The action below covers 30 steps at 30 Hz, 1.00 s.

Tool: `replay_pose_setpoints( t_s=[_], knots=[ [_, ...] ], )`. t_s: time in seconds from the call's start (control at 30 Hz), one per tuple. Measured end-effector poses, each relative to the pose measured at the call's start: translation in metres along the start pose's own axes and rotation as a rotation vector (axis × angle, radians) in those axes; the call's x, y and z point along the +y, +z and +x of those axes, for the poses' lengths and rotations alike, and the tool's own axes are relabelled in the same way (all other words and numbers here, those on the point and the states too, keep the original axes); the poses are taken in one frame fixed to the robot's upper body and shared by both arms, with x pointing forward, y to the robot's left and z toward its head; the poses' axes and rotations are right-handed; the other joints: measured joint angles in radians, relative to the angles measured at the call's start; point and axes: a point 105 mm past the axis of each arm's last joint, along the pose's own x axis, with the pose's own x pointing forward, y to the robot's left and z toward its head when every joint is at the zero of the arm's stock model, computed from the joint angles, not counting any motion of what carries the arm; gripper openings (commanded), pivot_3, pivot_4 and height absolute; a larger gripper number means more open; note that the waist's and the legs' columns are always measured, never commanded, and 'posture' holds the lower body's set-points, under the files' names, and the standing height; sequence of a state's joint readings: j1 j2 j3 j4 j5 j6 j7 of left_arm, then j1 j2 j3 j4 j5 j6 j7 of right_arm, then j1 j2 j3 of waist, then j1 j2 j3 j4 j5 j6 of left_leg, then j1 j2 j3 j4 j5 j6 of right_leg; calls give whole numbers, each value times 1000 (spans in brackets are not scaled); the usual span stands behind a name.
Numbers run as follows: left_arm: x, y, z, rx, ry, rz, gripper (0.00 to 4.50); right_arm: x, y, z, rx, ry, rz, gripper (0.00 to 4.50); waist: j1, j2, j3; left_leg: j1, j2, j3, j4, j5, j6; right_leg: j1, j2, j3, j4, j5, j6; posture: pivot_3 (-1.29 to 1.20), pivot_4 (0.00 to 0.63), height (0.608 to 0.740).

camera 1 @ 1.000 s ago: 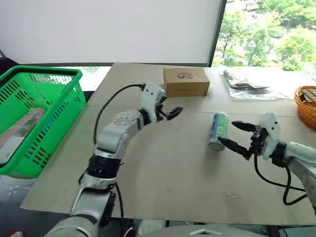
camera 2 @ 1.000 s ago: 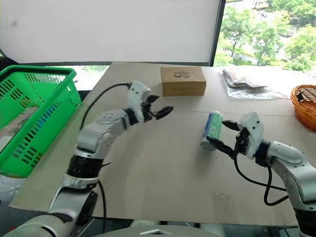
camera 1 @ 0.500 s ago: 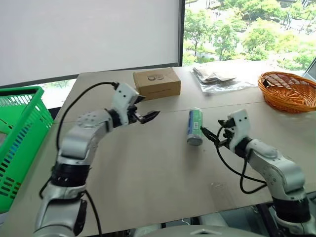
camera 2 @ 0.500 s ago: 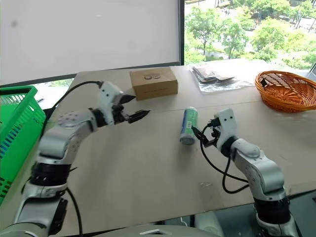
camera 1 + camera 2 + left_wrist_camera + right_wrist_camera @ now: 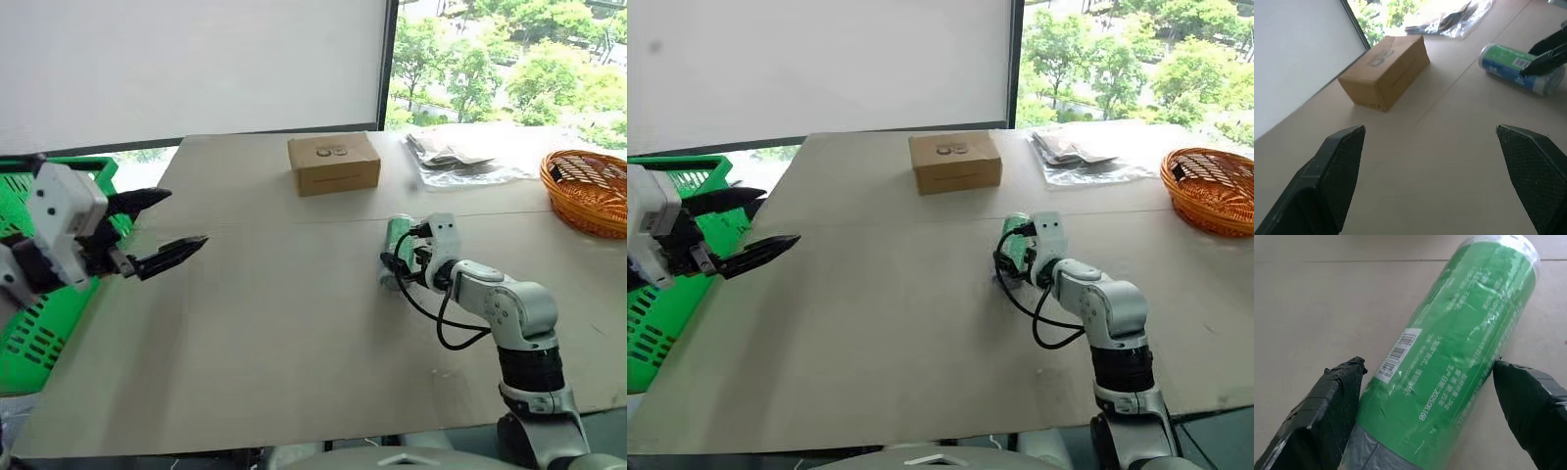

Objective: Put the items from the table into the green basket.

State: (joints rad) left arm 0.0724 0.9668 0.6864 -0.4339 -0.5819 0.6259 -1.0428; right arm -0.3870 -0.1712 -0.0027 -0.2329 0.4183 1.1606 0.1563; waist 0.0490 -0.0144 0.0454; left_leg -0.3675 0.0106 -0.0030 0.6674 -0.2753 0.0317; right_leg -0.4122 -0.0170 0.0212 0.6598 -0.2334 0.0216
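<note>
- Head views: my right gripper (image 5: 400, 266) sits right of centre with its jaws spread to either side of the green bottle (image 5: 396, 257), which lies on its side on the tabletop (image 5: 294, 333); I read this as lined up for a grasp across the bottle's round body, not yet a squeeze
- My left gripper (image 5: 157, 231) hangs at the left edge, jaws wide apart and carrying nothing, beside the green basket (image 5: 39, 328); I judge it is still moving aside so the middle of the tabletop is free for the right arm
- The basket stands off the tabletop's left side, well apart from the bottle, so the carry will have to cross the whole frame
- A cardboard box (image 5: 334, 163) lies upper centre, a clear plastic bag (image 5: 456, 157) upper right and an orange wicker basket (image 5: 593, 191) at the right edge; none of them lies between the bottle and the green basket
- I cannot make out the tissue pack in these frames
- Left wrist view: both black fingers (image 5: 1334, 171) rise well apart with bare tabletop between them; the box is upper left and the bottle upper right, a dark finger of the other gripper against its side
- Right wrist view: the bottle fills the centre, barcode label up, with a finger (image 5: 1327, 406) just beside each flank; whether the pads touch the wrap yet I cannot tell
</note>
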Motion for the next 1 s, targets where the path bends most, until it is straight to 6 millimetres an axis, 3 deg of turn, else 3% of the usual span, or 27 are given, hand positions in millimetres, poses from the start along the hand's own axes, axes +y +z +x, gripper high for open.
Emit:
replay_pose_setpoints(
  t_s=[0.23,0.33,0.37,0.47,0.73,0.9,1.0],
  knots=[
    [-9,-9,-13,46,27,-16,4438,14,-13,13,139,75,14,4500,6,1,1,1,2,0,-2,0,0,-1,1,0,1,-1,-1,267,0,740],
    [-12,-12,-19,40,24,-42,4500,12,-13,15,143,76,3,3714,11,0,0,1,1,0,-3,0,0,-1,0,0,0,-1,-1,269,0,740],
    [-14,-11,-21,29,10,-55,4500,11,-14,16,146,73,-13,3166,11,0,0,1,1,1,-3,0,0,-1,0,0,-1,-1,-1,266,0,740],
    [-25,-6,-21,-13,-53,-80,4500,9,-15,16,147,69,-40,2124,15,1,0,2,1,1,-3,0,0,0,-1,0,-1,-1,-1,254,0,740],
    [-41,5,-29,-83,-183,-167,4500,7,-16,17,139,65,-90,2068,15,1,1,2,2,1,-3,0,0,-1,0,0,-1,-1,-1,235,2,740],
    [-41,10,-29,-108,-192,-169,4500,8,-16,16,118,85,-140,2046,15,2,2,1,2,1,-3,0,0,-1,0,0,-2,-1,-1,231,0,740],
    [-34,16,-24,-165,-150,-185,4500,14,-9,18,19,125,-215,2046,16,0,3,0,2,1,-2,0,0,-1,0,-1,-2,-1,-1,228,0,740]
  ],
)
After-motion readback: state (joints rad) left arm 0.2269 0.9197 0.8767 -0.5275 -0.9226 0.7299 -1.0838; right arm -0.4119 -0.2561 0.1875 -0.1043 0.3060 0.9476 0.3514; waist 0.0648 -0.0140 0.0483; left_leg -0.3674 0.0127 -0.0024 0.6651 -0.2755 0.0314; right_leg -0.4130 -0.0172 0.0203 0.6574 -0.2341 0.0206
